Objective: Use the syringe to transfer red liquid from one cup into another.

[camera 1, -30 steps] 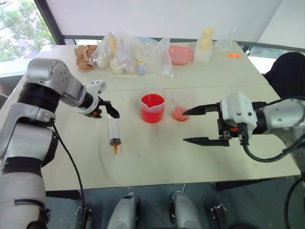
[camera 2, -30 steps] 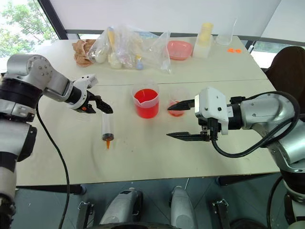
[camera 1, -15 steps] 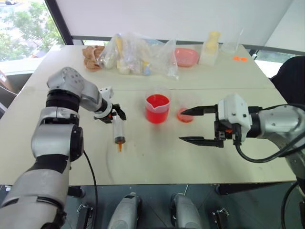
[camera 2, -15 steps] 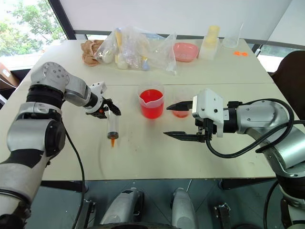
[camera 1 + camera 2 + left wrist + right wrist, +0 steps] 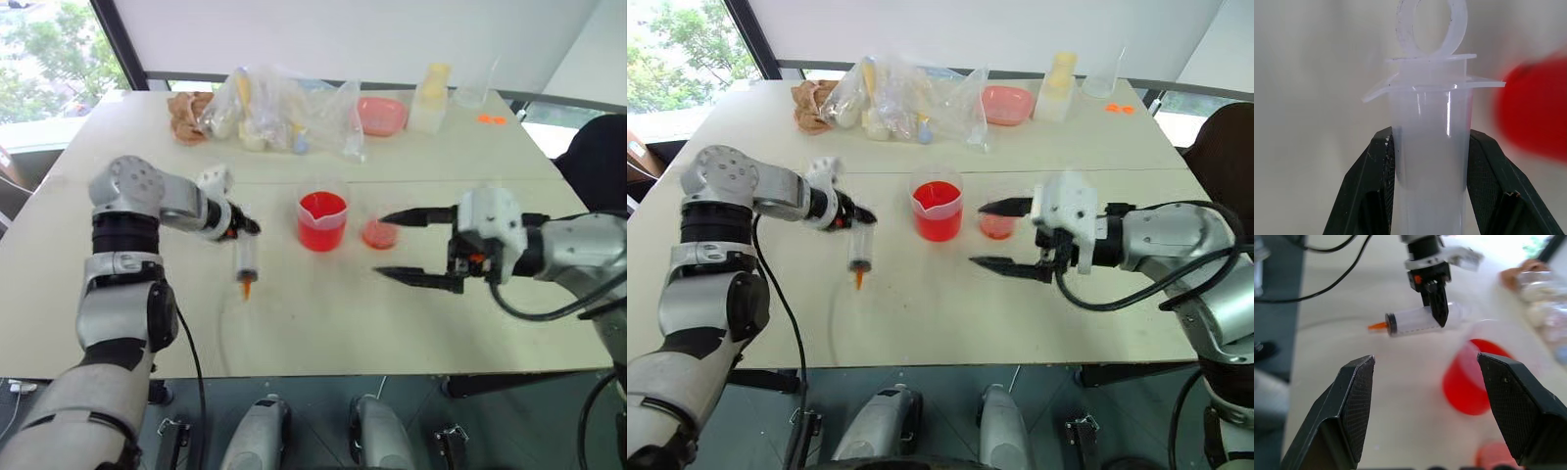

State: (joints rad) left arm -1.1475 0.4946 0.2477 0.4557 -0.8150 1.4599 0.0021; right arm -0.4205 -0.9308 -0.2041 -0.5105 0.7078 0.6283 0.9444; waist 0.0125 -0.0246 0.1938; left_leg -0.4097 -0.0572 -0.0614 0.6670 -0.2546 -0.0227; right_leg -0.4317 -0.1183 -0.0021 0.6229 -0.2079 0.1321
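Two black fingers of the left gripper (image 5: 1430, 191) are clamped on the syringe (image 5: 245, 260) barrel, orange tip hanging over the table (image 5: 323, 323). Beside it are seen the spouted beaker (image 5: 321, 220) of red liquid (image 5: 320, 208) and the small cup (image 5: 379, 233). The right gripper (image 5: 404, 247) is spread wide, holding nothing.

No readable text, labels, brand marks or numbers anywhere. Any graduations on the syringe (image 5: 1430, 147) and the beaker (image 5: 321, 220) can't be made out. The bagged items at the upper middle of the frame (image 5: 284, 113) show no legible print.
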